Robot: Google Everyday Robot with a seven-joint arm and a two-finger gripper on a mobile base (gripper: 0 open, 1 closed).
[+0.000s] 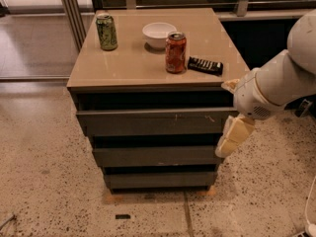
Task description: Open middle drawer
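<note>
One cabinet (153, 100), tan worktop (128, 68), three grey drawer fronts stacked.

Middle drawer (158, 156): one, between the widest top front (158, 122) and the narrowest bottom front (158, 180). Long axis runs left-right, face toward the camera, pushed in.

One white arm (276, 83), entering from the right.

One gripper (233, 136): pointing down, just beside the middle drawer's upper right corner. Open or closed: open. Contact: cannot tell.

On the worktop: one white bowl (159, 34); two upright cans, green can (106, 32) and red can (176, 52); one black wrapped snack bar, lying flat.

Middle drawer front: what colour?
The middle drawer is plain dark grey, camera view; the cream gripper hangs at its right end.
</note>
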